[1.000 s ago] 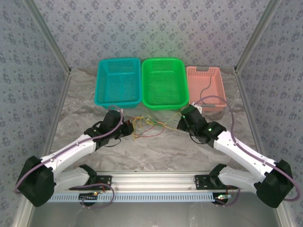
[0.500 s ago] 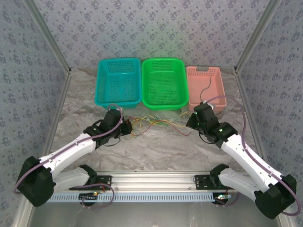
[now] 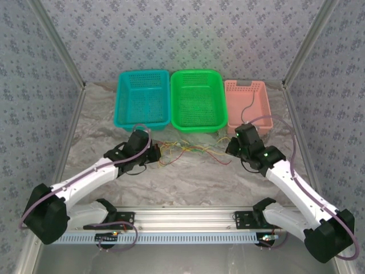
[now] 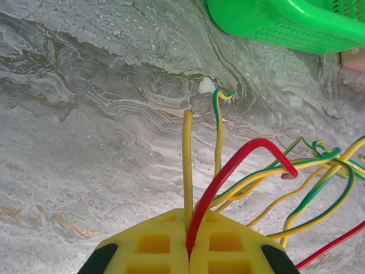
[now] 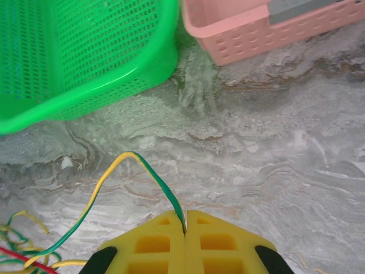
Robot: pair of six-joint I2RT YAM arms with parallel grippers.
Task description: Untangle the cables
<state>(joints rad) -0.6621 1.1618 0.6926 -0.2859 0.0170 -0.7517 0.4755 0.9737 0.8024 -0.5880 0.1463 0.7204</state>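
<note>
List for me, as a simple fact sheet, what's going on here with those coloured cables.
Left gripper: shut on red cable and yellow cable
Right gripper: shut on green-yellow cable
Cable tangle: held up off the table, between the grippers
Baskets: blue basket, green basket, pink basket, in a row behind
Black cable: inside the pink basket

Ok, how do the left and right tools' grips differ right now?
The left tool clamps two wires, a thin red wire and a plain yellow wire; the right tool clamps one yellow-green striped wire. Left tool sits by the teal plastic basket, right tool by the pink plastic basket. Both are shut.
</note>
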